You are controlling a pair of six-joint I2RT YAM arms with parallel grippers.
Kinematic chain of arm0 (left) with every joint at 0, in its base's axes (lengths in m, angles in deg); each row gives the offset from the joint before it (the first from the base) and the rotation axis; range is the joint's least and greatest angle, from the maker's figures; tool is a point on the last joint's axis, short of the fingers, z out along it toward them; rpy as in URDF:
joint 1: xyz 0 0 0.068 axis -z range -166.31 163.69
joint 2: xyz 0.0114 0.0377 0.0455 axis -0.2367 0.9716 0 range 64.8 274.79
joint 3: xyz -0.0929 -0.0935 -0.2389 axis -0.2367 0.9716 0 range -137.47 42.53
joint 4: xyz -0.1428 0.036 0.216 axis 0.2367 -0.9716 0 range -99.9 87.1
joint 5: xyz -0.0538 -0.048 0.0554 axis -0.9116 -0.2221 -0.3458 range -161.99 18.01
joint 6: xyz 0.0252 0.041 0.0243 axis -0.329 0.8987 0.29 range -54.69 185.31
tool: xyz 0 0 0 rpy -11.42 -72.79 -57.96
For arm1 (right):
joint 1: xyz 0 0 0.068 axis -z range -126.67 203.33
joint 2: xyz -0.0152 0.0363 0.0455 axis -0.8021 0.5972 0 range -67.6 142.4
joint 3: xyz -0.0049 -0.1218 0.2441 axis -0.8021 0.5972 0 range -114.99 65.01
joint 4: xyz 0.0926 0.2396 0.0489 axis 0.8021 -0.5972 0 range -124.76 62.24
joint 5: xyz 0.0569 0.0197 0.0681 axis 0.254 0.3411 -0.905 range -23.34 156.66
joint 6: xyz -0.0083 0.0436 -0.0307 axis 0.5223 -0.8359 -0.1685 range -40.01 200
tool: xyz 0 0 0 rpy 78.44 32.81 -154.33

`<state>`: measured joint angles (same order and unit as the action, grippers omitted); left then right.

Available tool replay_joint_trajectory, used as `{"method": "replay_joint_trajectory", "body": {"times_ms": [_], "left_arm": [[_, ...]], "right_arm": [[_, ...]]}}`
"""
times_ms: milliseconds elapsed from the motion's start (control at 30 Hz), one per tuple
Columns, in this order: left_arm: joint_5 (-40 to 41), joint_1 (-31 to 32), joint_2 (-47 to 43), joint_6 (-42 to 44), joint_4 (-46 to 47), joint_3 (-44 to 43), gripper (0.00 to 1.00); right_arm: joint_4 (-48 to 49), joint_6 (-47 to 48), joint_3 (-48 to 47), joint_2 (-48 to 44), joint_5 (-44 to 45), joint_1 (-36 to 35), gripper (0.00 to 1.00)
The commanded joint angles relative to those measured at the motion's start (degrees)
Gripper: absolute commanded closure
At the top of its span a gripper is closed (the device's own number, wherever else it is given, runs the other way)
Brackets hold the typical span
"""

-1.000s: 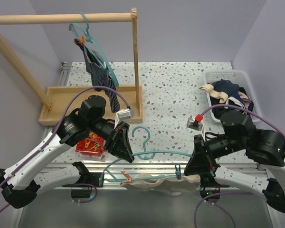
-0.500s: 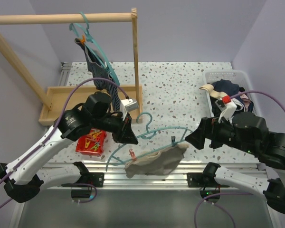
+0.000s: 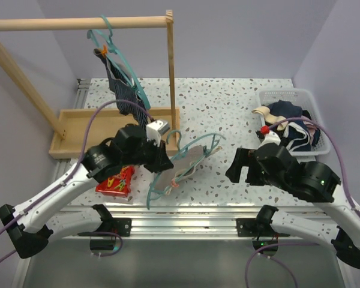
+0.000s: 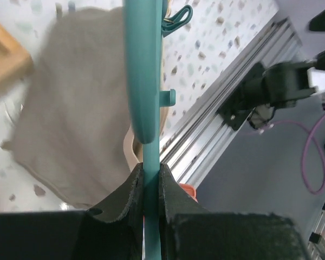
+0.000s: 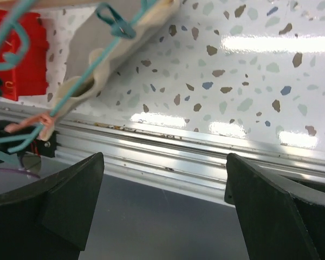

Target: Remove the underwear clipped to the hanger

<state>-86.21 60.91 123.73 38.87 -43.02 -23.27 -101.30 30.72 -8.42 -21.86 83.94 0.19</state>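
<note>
Right now the grey-beige underwear [image 4: 70, 108] hangs clipped to the teal hanger [image 4: 143, 81], which the left gripper [image 4: 150, 179] holds above the counter [image 3: 228, 108], its fingers [image 4: 127, 195] clamped on the rod. The hanger's long axis runs diagonally, from near-left to far-right. The cloth lies just to the left of the right gripper [image 3: 241, 170], whose fingers [image 5: 70, 200] stand wide and empty. That free arm looks better placed for the teal clip [image 5: 116, 21]. The navy striped underwear [image 3: 123, 90] hangs well apart on the wooden rack [image 3: 78, 23].
</note>
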Motion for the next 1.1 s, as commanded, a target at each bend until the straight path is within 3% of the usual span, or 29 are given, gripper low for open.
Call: {"method": "replay_joint_trajectory", "body": {"times_ms": [0,67,233,533,1067], "left_arm": [[1.03,1.55,-2.68,-7.12,13.43,13.65,1.0],[1.38,2.34,-4.79,-11.17,18.47,22.5,1.0],[2.96,4.37,-5.76,-18.2,31.84,34.14,1.0],[5.6,11.39,-3.48,-24.36,41.43,35.84,1.0],[10.0,13.42,-9.37,-25.86,35.29,33.9,1.0]], "right_arm": [[3.49,-8.44,4.16,-1.35,3.19,0.06,0.02],[4.45,-11.7,8.9,-2.49,4.16,0.06,0.02],[13.4,-19.01,21.8,-4.78,0.13,0.15,0.02],[31.43,-23.5,27.55,4.52,-5.15,0.15,0.02],[19.4,-25.87,17.35,19.12,2.32,2.17,0.08]]}}
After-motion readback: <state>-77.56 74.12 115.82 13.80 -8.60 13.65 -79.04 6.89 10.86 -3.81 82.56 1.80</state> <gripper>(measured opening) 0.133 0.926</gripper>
